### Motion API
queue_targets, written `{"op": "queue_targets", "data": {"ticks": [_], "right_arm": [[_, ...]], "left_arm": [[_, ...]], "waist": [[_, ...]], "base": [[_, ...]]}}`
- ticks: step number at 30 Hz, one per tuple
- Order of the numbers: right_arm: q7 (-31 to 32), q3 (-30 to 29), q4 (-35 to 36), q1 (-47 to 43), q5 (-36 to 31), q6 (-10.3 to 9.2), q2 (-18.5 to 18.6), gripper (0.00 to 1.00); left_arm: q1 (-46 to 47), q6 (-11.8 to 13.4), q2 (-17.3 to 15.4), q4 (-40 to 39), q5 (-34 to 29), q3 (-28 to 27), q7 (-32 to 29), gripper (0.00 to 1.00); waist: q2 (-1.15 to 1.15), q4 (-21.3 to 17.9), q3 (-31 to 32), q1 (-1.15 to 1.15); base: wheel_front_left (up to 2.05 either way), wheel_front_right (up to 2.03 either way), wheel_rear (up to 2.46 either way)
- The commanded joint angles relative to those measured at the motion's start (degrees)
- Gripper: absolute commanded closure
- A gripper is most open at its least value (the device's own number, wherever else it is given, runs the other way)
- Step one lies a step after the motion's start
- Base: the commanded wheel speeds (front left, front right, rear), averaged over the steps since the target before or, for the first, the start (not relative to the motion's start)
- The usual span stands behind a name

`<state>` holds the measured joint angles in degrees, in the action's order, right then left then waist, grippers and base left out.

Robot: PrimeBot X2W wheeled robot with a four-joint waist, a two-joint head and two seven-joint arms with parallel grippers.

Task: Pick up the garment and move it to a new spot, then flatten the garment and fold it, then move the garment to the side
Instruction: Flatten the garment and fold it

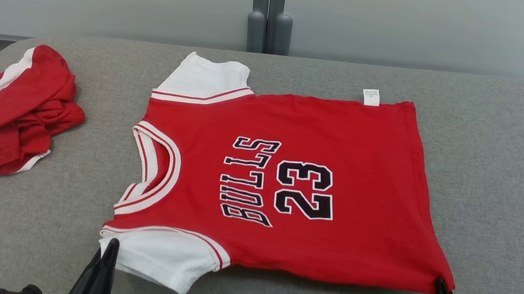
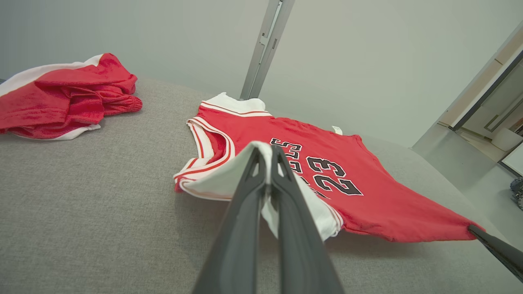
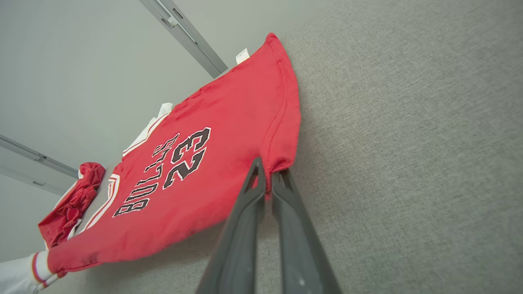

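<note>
A red jersey [image 1: 295, 136] with white sleeves and "BULLS 23" print lies spread on the grey table [image 1: 510, 170], neck to the left. My left gripper [image 1: 111, 245] is shut on the near white sleeve [image 2: 229, 173], lifting its edge. My right gripper [image 1: 440, 284] is shut on the jersey's near hem corner [image 3: 282, 161], which is raised slightly off the table. A white label [image 1: 370, 96] sticks out at the far hem corner.
A crumpled pair of red shorts with white stripes [image 1: 18, 111] lies at the table's left end. A grey post [image 1: 271, 6] stands behind the table's far edge. Bare grey surface runs to the right of the jersey.
</note>
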<state>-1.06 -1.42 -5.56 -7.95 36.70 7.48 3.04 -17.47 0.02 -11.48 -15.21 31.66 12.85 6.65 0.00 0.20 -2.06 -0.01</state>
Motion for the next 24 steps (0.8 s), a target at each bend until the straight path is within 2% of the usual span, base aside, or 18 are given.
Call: {"op": "queue_targets", "data": {"ticks": [1,14,24], "right_arm": [[-0.69,0.0,-1.2,-0.54,-0.35,0.02,0.07,1.0],[-4.31,2.14,-11.93,3.12,1.2,0.02,-0.11,1.0],[-6.21,3.67,-14.23,7.94,10.15,0.02,-0.11,1.0]], "left_arm": [[-0.98,-0.09,0.14,1.25,0.43,-0.32,0.51,1.0],[2.78,-1.67,1.09,11.72,2.68,-0.69,2.71,1.0],[12.96,-2.75,1.57,16.87,1.18,0.24,2.92,1.0]], "waist": [[0.0,0.1,0.05,0.01],[0.0,0.05,-0.18,0.01],[0.0,-0.52,-2.06,0.01]], "base": [[0.0,0.0,0.0],[0.0,0.0,0.0],[0.0,0.0,0.0]]}}
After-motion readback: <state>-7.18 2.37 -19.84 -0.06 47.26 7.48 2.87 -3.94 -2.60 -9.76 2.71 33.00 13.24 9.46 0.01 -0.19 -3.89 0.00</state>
